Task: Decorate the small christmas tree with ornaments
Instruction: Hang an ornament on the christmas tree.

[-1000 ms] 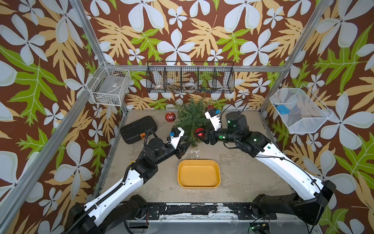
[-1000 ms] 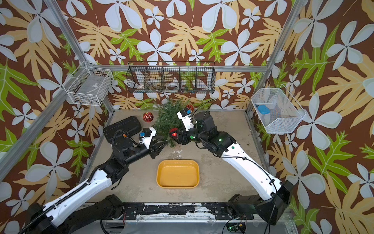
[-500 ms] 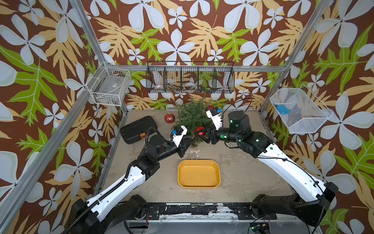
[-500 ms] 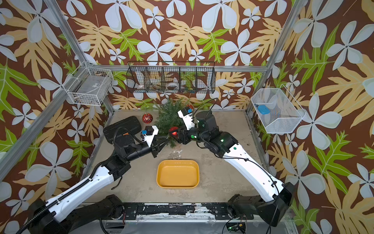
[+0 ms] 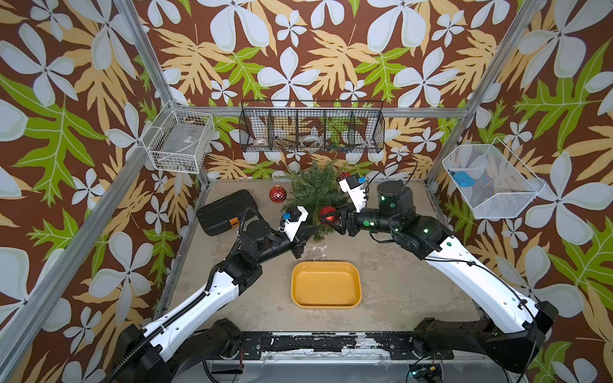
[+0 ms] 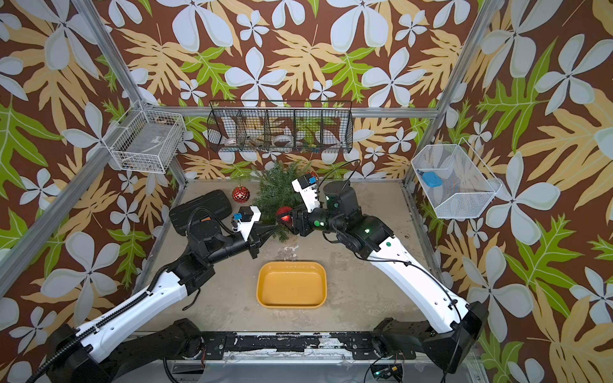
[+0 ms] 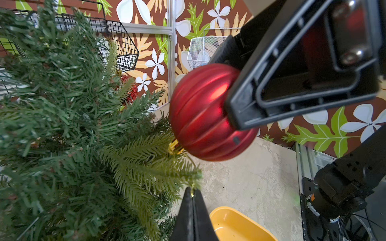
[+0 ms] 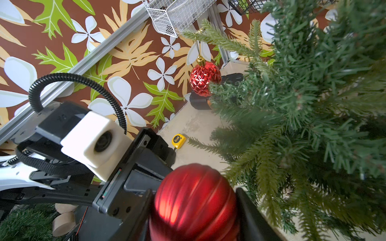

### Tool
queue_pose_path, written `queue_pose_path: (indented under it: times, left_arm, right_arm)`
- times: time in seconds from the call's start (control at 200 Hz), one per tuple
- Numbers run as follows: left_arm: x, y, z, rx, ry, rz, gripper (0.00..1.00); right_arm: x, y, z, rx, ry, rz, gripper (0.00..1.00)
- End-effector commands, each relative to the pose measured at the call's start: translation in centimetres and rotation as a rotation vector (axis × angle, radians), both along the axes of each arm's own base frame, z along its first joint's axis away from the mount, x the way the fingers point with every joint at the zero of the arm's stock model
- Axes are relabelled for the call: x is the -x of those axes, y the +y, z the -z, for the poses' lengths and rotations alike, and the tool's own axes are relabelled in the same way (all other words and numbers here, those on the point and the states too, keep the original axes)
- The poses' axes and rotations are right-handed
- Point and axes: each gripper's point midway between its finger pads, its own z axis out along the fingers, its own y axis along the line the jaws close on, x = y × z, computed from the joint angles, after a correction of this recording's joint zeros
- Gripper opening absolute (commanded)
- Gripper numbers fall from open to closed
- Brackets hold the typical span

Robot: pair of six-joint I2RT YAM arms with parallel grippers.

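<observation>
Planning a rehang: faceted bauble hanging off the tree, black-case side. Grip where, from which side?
Likely pinch the faceted bauble across its round middle, below the gold cap, coming from the black case side. It hangs free there; the small christmas tree crowds the opposite side, and cap and string take the top.

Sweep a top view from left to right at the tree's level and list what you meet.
black case → faceted red bauble → small christmas tree → white mesh basket

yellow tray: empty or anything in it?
Empty. In both top views the yellow tray shows only its bare floor; nothing lies in it.
</observation>
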Motion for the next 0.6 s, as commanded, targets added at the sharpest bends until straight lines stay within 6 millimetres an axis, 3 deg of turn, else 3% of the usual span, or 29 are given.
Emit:
queue_pose_path:
  times: [0.0,0.195,0.596]
  left_arm:
    - [0.7,-0.1,-0.4,0.0,-0.031,0.034,0.0]
    - [0.7,0.1,-0.1,-0.007,-0.03,0.023,0.0]
    - [-1.5,0.7,1.4,-0.056,0.012,-0.082,0.0]
  right_arm:
    - [0.5,0.2,-0.8,-0.028,-0.008,-0.028,0.4]
    - [0.6,0.1,-0.2,-0.018,-0.001,-0.02,0.4]
    - [0.1,0.3,0.2,-0.005,-0.002,-0.012,0.4]
